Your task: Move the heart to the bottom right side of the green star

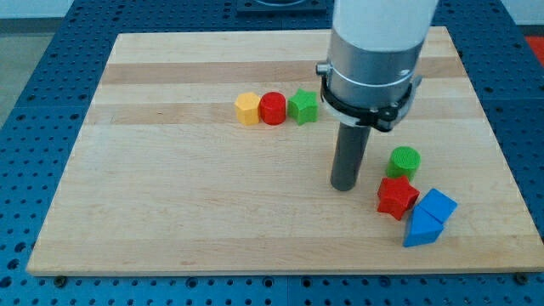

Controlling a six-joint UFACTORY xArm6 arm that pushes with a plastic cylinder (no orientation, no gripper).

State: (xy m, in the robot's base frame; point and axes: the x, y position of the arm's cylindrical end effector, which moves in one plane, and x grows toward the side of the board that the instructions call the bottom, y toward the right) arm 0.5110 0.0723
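A yellow hexagon block (247,109) sits at the left end of a row on the wooden board (170,195). A red round block (273,109) touches it in the middle, and the green star (303,106) ends the row on the right. My tip (344,186) rests on the board below and to the right of the green star, well apart from the row. It is just left of a green cylinder (405,161) and a red star (397,197), and touches no block.
A blue cube (437,206) and a blue triangular block (422,229) lie against the red star near the board's lower right. The arm's white body (378,42) hides part of the board's top right.
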